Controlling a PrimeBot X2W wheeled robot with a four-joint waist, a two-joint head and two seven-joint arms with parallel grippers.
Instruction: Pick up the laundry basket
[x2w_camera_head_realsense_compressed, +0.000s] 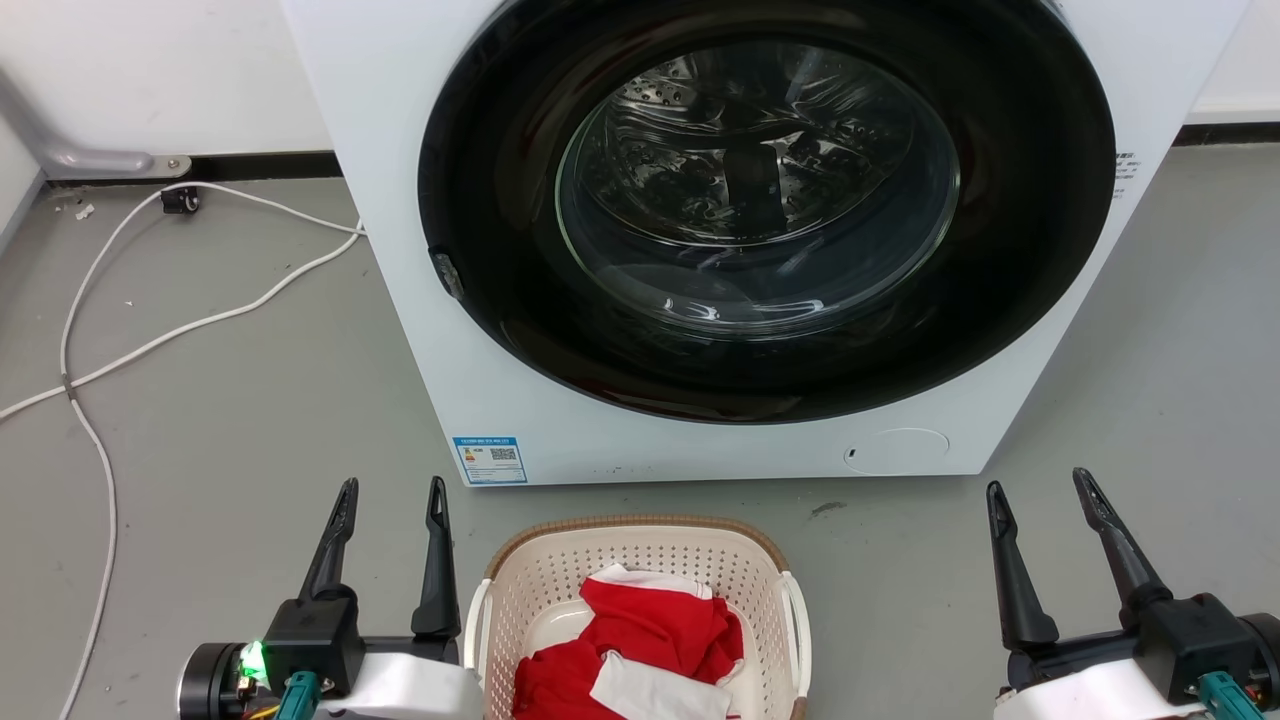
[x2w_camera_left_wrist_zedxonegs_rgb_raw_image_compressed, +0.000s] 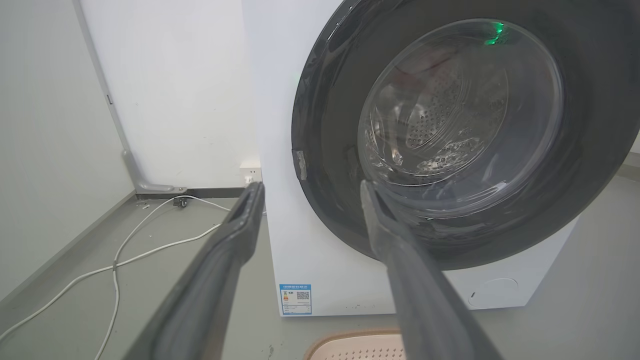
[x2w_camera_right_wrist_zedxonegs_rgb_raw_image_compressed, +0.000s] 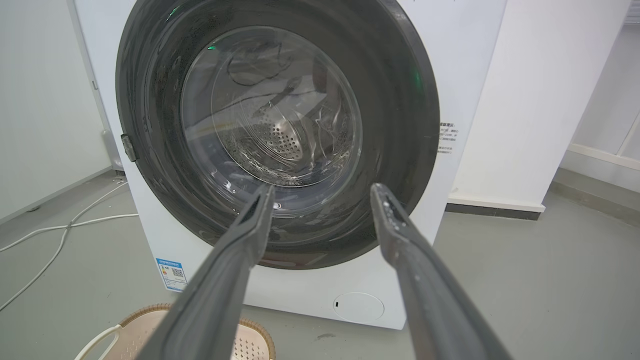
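You have nothing lifted yet: the laundry basket (x2w_camera_head_realsense_compressed: 560, 585) sits on the floor (x2w_camera_head_realsense_compressed: 250, 400) before the washing machine (x2w_camera_head_realsense_compressed: 700, 450), between the left pincer (x2w_camera_head_realsense_compressed: 392, 490) and right pincer (x2w_camera_head_realsense_compressed: 1040, 485), both spread wide and empty.

The scene is lit brightly and evenly from above, and only soft, faint shadows are cast on the floor (x2w_camera_head_realsense_compressed: 250, 400). White glare streaks are caught on the door glass (x2w_camera_head_realsense_compressed: 755, 190) of the washer (x2w_camera_head_realsense_compressed: 700, 455), and a green glint (x2w_camera_left_wrist_zedxonegs_rgb_raw_image_compressed: 492, 32) is reflected in it in the left wrist view. The head view is rendered sharp throughout. In both wrist views the fingers (x2w_camera_left_wrist_zedxonegs_rgb_raw_image_compressed: 220, 270) are blurred close to the lens, lines are bent by the wide lens toward the frame edges, and the walls (x2w_camera_left_wrist_zedxonegs_rgb_raw_image_compressed: 175, 100) are slightly washed out.
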